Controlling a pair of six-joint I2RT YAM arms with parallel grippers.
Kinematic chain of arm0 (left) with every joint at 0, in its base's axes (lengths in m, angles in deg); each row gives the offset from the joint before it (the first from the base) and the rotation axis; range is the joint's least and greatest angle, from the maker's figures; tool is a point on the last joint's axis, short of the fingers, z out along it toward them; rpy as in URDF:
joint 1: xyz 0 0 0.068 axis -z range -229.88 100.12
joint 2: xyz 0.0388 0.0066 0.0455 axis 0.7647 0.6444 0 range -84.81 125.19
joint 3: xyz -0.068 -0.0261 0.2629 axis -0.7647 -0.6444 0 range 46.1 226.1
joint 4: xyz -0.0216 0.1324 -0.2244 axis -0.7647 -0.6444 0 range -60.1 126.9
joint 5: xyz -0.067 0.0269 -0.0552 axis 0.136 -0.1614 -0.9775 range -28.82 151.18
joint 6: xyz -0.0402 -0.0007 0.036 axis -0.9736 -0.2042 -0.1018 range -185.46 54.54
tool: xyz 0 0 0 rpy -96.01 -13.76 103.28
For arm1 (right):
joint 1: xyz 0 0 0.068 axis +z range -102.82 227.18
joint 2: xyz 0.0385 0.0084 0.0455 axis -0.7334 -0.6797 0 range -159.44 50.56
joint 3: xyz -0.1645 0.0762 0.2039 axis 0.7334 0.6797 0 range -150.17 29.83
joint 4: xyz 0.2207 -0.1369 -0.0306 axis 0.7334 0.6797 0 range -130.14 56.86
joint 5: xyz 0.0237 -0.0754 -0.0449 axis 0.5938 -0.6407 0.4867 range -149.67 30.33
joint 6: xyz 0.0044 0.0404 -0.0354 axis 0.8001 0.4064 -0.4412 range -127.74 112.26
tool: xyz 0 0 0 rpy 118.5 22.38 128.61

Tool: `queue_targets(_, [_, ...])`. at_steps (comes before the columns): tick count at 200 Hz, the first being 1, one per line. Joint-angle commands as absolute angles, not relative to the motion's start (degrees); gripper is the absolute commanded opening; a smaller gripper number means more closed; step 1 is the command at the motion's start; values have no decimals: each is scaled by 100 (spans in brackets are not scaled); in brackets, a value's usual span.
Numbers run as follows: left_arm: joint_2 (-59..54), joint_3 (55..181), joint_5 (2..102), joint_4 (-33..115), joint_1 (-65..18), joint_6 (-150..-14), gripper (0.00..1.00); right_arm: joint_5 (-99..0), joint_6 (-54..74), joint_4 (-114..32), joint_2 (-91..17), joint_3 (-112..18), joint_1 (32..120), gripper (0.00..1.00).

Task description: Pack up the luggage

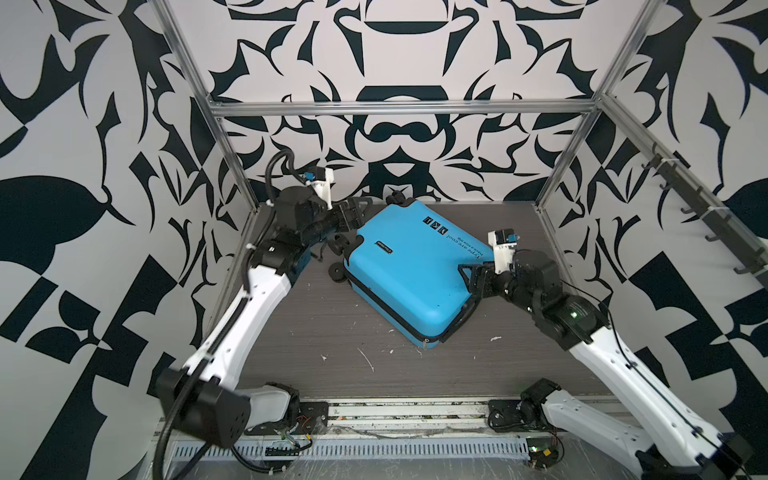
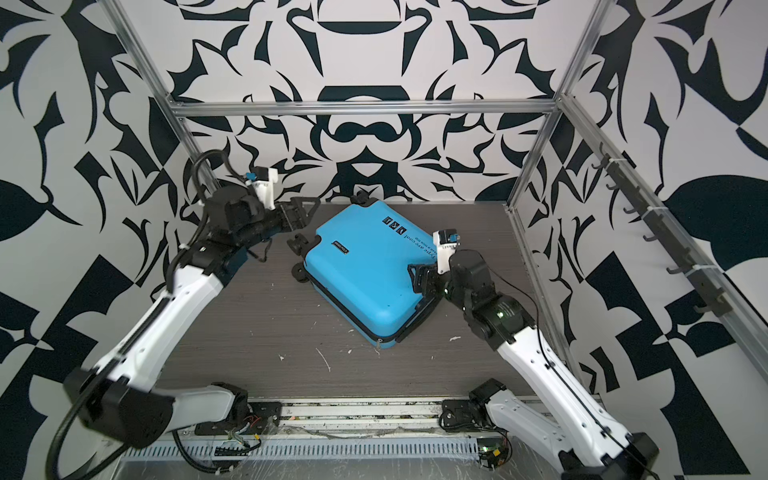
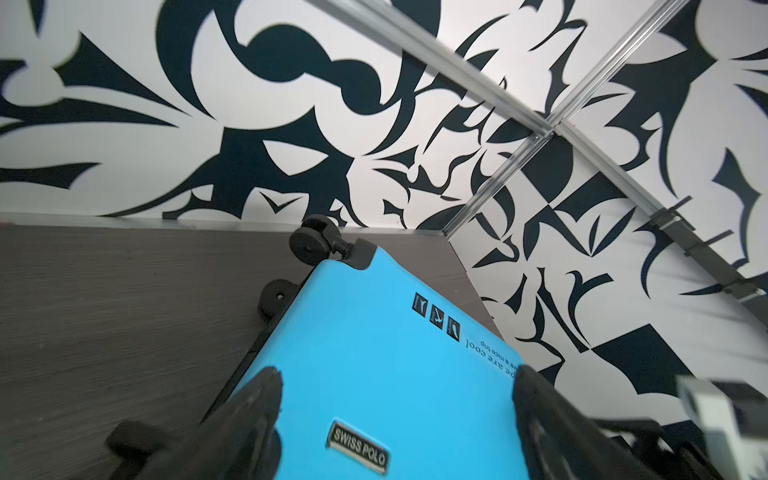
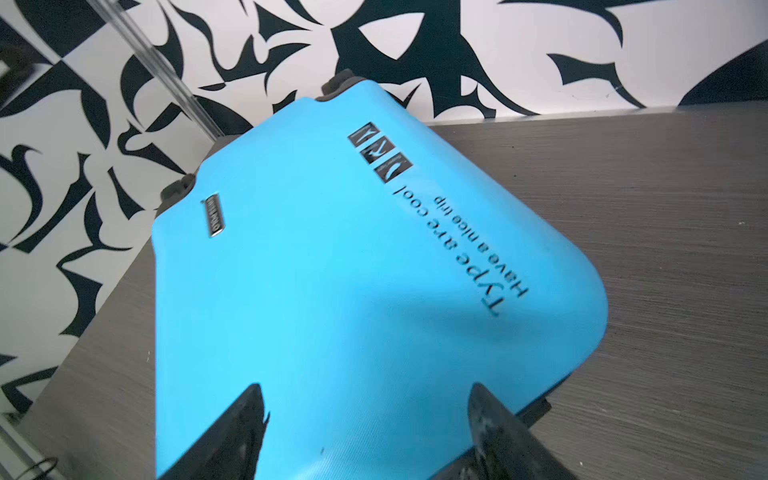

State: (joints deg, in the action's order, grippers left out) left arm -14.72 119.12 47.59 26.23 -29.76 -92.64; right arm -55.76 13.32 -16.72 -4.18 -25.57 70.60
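Observation:
The luggage point(image 1: 415, 270) point(image 2: 365, 274) is a bright blue hard-shell suitcase lying flat and closed on the dark table, turned at an angle, with its black wheels point(image 1: 337, 270) toward the back left. Black text runs along its upper face point(image 4: 353, 270). My left gripper point(image 1: 356, 211) point(image 2: 302, 210) hangs open just off the wheel end, and in its wrist view the jaws point(image 3: 395, 374) stand wide over the blue shell point(image 3: 374, 353). My right gripper point(image 1: 468, 280) point(image 2: 417, 276) is open over the shell's right edge, jaws point(image 4: 365, 390) wide apart with nothing between them.
The back wall stands close behind the suitcase. A rail of black hooks point(image 1: 698, 208) runs along the right wall. Aluminium frame posts point(image 1: 232, 166) stand at the table's back corners. White specks point(image 1: 368, 359) dot the table point(image 1: 316, 332) in front of the suitcase.

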Motion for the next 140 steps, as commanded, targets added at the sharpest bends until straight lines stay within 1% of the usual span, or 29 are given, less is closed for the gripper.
queue_targets(1, [-2002,11228,5304,1610,-2850,-9087,89,-4460,1625,-2259,-927,-2904,6231,78])
queue_targets(33, [-2891,10057,5612,1481,-2440,-9555,89,-3686,2282,-2565,-1889,-3216,5302,78])
queue_targets(50, [-3046,9581,5732,1583,-2240,-9817,89,-3224,2616,-2850,-2271,-3193,5007,78])
queue_targets(68, [-3097,9218,5757,1844,-2087,-10060,88,-2976,2812,-3047,-2531,-3156,4874,76])
queue_targets(92, [-2992,8899,5723,2360,-1805,-10378,87,-2887,2951,-3202,-2725,-3024,4792,76])
queue_targets(112, [-2678,8847,5783,2674,-1491,-10433,87,-2781,3066,-3417,-2859,-2907,4778,76])
queue_targets(140, [-2204,8919,5894,3003,-1426,-10424,88,-2619,3196,-3673,-3050,-2801,4775,75])
